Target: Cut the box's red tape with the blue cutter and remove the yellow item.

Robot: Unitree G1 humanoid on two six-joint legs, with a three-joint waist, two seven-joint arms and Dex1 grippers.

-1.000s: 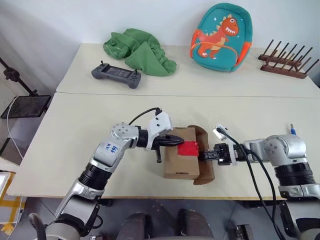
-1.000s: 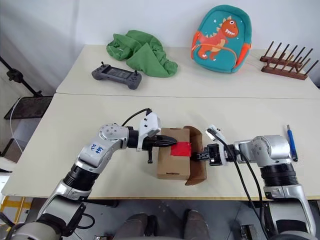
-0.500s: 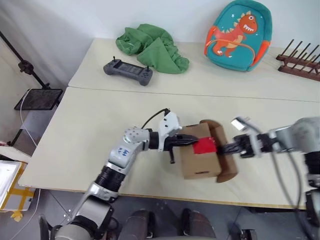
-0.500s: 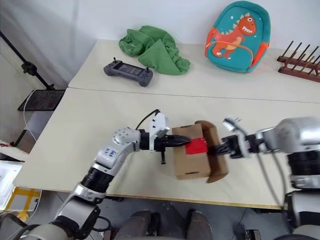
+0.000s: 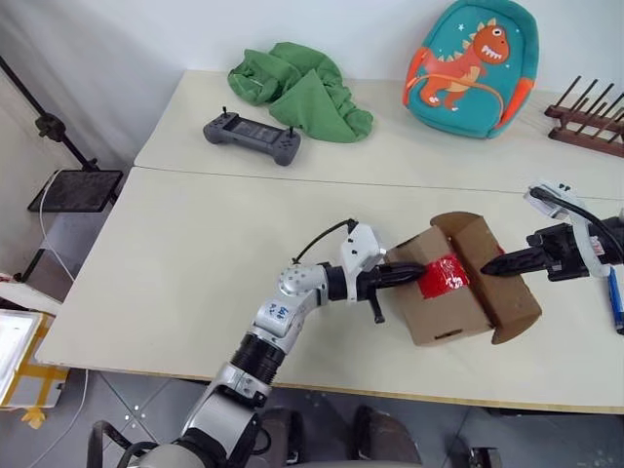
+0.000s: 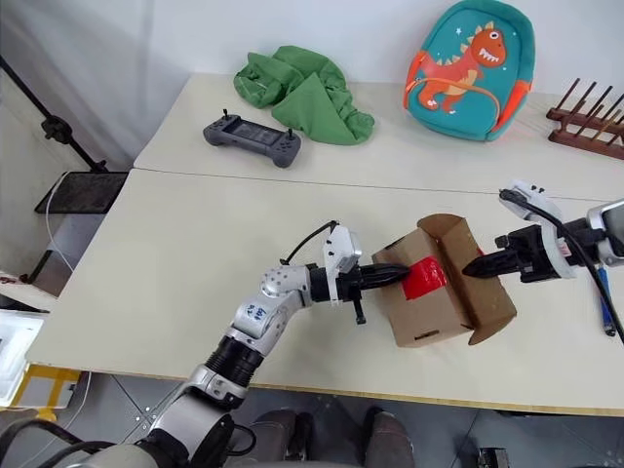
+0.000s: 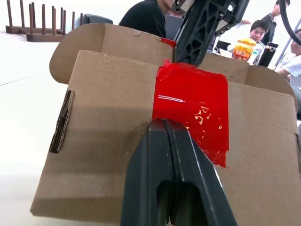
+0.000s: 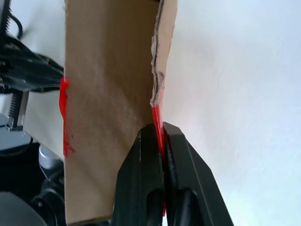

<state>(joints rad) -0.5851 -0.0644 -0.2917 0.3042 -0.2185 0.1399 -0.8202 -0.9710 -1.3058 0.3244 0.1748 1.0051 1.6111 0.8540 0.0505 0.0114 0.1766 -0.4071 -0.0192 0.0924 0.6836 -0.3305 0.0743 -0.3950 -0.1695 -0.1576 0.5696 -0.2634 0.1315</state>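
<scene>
The pale beige counter (image 5: pixel 175 253) is carrying the small brown cardboard box (image 5: pixel 444 302), which is sitting tilted near its front edge between the two arms. The left gripper (image 5: pixel 405 277), fingers together, is pressing its tips against the box beside the bright red tape strip (image 5: pixel 441 277). The right gripper (image 5: pixel 494 263) is clamping the raised box flap and a red tape edge, with the slim blue cutter (image 5: pixel 616 302) lying beyond it.

Two pale benches (image 5: pixel 195 244) butted edge to edge. On the far one I count: grey game controller (image 5: pixel 252 138), green cloth heap (image 5: pixel 302 90), teal dinosaur backpack (image 5: pixel 472 56), dark wooden rack (image 5: pixel 591 115). On the near one: brown cardboard box (image 5: pixel 460 283), tilted; blue cutter (image 5: pixel 615 301) at the right edge.
</scene>
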